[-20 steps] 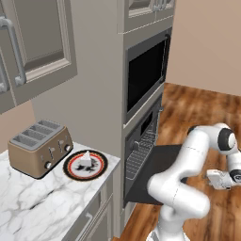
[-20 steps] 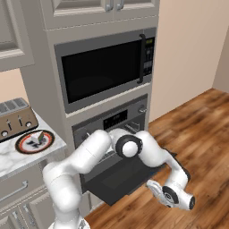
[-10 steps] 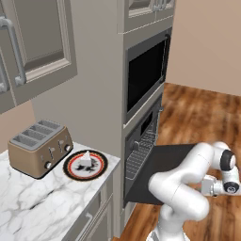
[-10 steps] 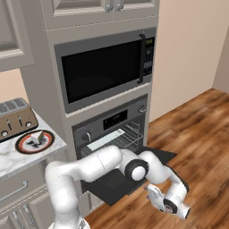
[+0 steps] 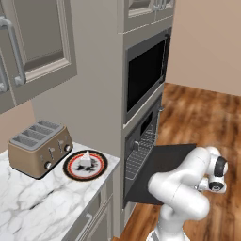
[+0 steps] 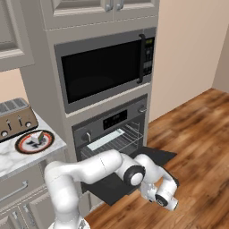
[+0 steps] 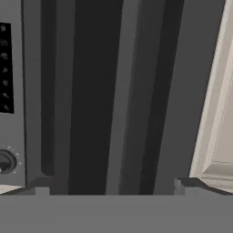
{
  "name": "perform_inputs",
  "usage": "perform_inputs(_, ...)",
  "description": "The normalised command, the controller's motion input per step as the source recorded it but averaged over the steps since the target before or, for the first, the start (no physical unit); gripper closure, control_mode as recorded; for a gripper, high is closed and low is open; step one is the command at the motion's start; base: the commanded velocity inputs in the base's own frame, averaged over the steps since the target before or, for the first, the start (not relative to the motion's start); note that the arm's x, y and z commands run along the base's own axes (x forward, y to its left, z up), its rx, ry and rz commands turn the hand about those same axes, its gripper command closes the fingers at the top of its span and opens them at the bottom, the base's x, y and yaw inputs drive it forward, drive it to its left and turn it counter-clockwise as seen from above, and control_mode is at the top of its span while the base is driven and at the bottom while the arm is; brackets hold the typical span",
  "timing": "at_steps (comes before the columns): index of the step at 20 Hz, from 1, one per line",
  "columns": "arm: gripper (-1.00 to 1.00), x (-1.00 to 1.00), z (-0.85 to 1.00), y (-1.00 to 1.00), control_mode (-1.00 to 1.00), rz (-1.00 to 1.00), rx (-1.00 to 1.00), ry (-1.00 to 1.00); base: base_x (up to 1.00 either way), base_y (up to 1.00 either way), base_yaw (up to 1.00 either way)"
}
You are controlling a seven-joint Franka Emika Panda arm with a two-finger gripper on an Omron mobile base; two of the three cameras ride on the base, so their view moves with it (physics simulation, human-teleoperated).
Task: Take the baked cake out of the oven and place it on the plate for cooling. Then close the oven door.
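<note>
Notably, in the left base view the baked cake (image 5: 85,159) already sat on the plate (image 5: 75,172), on the marble counter (image 5: 37,207) just right of the toaster (image 5: 40,148). So the closing step was judged to remain. The oven door (image 5: 164,167) hung fully down, flat and level, its long axis running left to right across the oven (image 5: 141,155) mouth. The arm's wrist was low at the door's far right side, off its free edge; the gripper itself could not be made out here.

In the right base view the gripper (image 6: 162,201) lay below and just in front of the door's outer edge, near the wood floor (image 6: 197,147). A pale tray (image 6: 105,139) rested on the wire rack inside. To the right, open floor gave room for an upward swing; the cabinet column on the left bounded it.

In the hand view the camera looked up along the dark oven (image 7: 91,91) front, with a knob (image 7: 5,161) at lower left. Both fingertips (image 7: 42,191) stood wide apart with nothing between them. The door probably lay above and behind the fingers, though this angle left that uncertain.
</note>
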Motion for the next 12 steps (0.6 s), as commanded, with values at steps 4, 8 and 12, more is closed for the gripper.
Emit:
perform_inputs(4, -1.0, 0.44, 0.0, 0.99, -1.0, 0.0, 0.06, 0.0, 0.0, 0.0, 0.0)
perform_inputs(8, -1.0, 0.24, 0.29, 1.0, -1.0, 0.04, 0.09, 0.0, 0.0, 0.0, 0.0)
perform_inputs(12, -1.0, 0.09, 0.72, 1.0, -1.0, 0.08, 0.06, 0.0, 0.0, 0.0, 0.0)
